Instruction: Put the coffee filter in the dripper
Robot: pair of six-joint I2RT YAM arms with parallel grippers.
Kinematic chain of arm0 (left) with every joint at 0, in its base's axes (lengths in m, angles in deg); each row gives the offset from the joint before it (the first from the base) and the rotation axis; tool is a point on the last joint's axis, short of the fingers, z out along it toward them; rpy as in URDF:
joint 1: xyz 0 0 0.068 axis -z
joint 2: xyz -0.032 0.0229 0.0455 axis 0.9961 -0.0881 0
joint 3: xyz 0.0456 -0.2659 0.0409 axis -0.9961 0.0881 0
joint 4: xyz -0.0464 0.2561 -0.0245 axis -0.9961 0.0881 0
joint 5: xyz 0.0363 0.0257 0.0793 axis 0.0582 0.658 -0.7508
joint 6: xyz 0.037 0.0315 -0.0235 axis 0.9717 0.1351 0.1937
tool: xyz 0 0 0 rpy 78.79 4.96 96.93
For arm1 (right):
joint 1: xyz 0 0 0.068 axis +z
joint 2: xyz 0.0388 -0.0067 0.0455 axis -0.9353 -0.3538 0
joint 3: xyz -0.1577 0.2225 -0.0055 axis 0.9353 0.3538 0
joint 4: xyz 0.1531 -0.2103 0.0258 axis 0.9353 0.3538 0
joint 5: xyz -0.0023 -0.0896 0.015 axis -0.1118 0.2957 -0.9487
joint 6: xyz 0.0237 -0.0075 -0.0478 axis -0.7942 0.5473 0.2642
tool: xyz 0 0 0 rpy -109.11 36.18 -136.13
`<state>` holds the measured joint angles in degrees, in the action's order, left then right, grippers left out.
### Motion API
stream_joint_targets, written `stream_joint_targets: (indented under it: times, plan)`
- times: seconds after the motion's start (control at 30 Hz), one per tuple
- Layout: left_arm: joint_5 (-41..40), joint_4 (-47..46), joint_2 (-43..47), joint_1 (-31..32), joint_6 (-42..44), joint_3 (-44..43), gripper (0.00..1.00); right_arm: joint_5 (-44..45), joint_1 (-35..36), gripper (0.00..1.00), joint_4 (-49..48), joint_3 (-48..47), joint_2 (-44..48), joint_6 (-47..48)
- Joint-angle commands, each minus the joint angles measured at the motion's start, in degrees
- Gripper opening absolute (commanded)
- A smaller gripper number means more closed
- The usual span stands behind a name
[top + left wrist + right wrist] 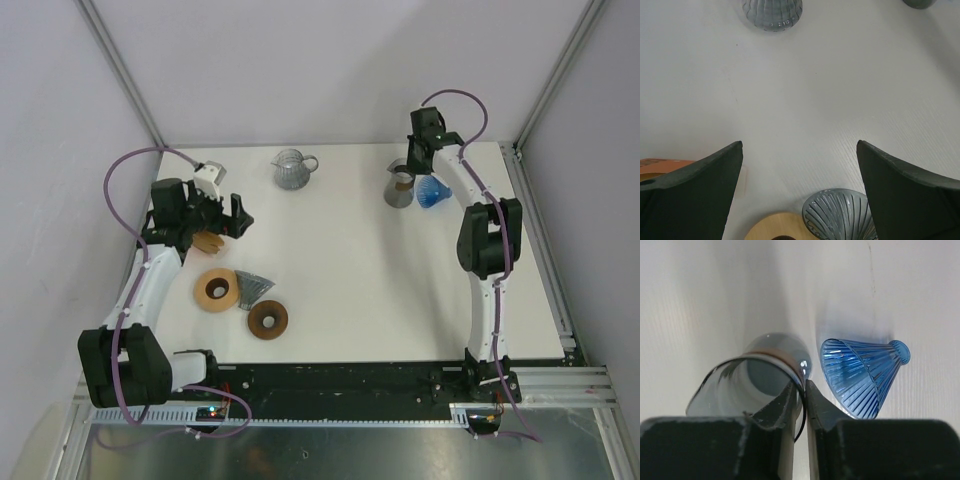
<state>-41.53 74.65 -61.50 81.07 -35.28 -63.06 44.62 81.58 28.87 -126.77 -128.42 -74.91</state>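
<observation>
Top external shows 2 rings (216,289) (268,319), 2 drippers (256,287) (432,192), 1 glass (399,190) in right pincer (411,168).

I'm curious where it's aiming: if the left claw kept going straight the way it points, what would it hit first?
Probably bare table: just ahead of the open left gripper lies only white surface. The ribbed grey jug sits farther on; depth is unclear.
</observation>
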Motion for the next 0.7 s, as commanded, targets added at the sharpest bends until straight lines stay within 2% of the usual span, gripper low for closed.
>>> stream_joint_targets:
  times: [0.0,0.07,0.13,0.23,0.43,0.67]
  plan:
    - [-0.2,0.4,0.3,0.1,1.4,-2.5,1.0,-0.8,1.2,0.11,1.2,-1.3,0.0,1.7]
    - [-0.3,0.6,0.3,0.0,1.7,-2.6,1.0,-1.1,1.8,0.04,2.4,-1.3,0.6,2.5]
    - [-0.6,0.8,0.4,0.0,1.9,-2.5,1.0,-1.0,2.7,0.01,3.2,-0.6,1.8,3.3]
    - [-1.1,1.2,0.4,0.0,2.4,-2.5,1.0,-1.1,4.5,0.0,3.7,2.3,5.1,4.2]
    - [0.5,2.5,0.6,0.0,3.7,-2.7,1.0,-5.7,8.8,0.0,1.5,14.1,13.0,5.2]
    - [1.3,3.2,1.1,0.0,4.1,-2.6,1.0,-3.3,16.0,0.0,1.5,24.0,19.8,3.3]
